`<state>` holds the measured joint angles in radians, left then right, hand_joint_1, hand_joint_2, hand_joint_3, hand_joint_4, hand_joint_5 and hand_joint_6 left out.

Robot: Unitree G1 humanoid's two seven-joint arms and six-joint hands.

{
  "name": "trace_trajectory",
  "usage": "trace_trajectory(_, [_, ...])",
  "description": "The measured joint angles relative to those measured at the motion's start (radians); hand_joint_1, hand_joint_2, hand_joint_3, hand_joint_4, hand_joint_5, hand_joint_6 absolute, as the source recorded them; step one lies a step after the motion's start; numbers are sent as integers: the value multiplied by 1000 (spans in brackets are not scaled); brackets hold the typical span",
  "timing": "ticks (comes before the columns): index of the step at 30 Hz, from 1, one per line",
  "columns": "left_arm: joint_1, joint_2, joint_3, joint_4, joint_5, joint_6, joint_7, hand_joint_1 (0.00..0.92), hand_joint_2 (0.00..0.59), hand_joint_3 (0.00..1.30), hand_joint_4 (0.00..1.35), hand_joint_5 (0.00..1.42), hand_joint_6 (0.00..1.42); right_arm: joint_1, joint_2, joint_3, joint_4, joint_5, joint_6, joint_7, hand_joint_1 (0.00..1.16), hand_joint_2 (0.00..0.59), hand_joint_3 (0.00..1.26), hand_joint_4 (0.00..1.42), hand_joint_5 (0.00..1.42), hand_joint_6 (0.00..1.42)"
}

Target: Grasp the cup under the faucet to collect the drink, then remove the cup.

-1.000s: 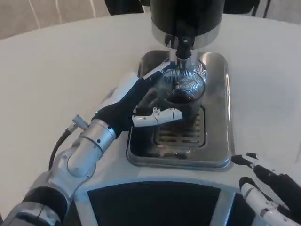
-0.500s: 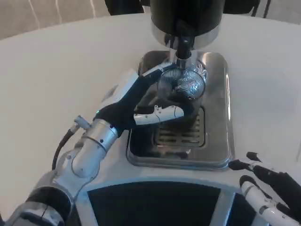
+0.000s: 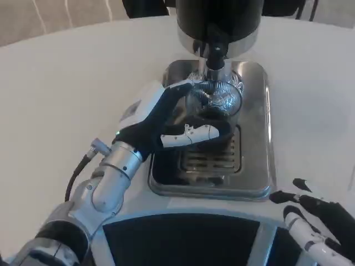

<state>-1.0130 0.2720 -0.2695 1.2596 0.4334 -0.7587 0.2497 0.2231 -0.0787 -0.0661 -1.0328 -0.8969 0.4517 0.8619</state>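
In the head view no brand, label or writing can be read on the black drink dispenser (image 3: 219, 22) or on its steel drip tray (image 3: 256, 133), which sits toward the near edge of the white table (image 3: 66, 88). The left hand (image 3: 161, 119) is closing its fingers around the clear glass cup (image 3: 215, 105), which holds dark drink and is directly under the faucet (image 3: 214, 55), with the slotted grate (image 3: 213, 158) bare toward the tray's near rim. The right hand (image 3: 316, 213) hovers over the table's near right edge, fingers spread and holding nothing, with open tabletop to the tray's left and right.

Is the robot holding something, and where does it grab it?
Not yet. Its left hand is still closing around the clear cup's side, under the faucet. Its right hand holds nothing.
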Motion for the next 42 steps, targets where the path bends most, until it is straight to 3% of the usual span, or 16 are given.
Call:
trace_trajectory(8, [2, -13, 13, 0, -10, 16, 19, 465, 137, 648, 584, 462, 155, 8, 32, 3, 0, -18, 0, 0, 0, 586, 247, 1, 0, 0])
trace_trajectory(15, [31, -34, 24, -4, -32, 8, 51, 519, 164, 874, 887, 773, 278, 14, 39, -5, 0, -21, -3, 0, 2, 586, 231, 1, 0, 0])
trace_trajectory(19, [43, -39, 22, -15, -28, 3, 86, 524, 132, 903, 1015, 966, 341, 17, 44, -13, 0, -20, -13, 0, 1, 586, 224, 1, 0, 0])
trace_trajectory(26, [65, -36, 14, -29, -5, -15, 151, 532, 95, 914, 1089, 1069, 379, 32, 65, -38, 0, -16, -35, 0, 0, 586, 217, 0, 0, 0])
trace_trajectory(42, [130, 84, 27, -64, 6, -111, 138, 554, 55, 924, 1111, 1232, 461, 26, 100, -66, 0, -8, -69, -2, 0, 586, 210, 0, 0, 1])
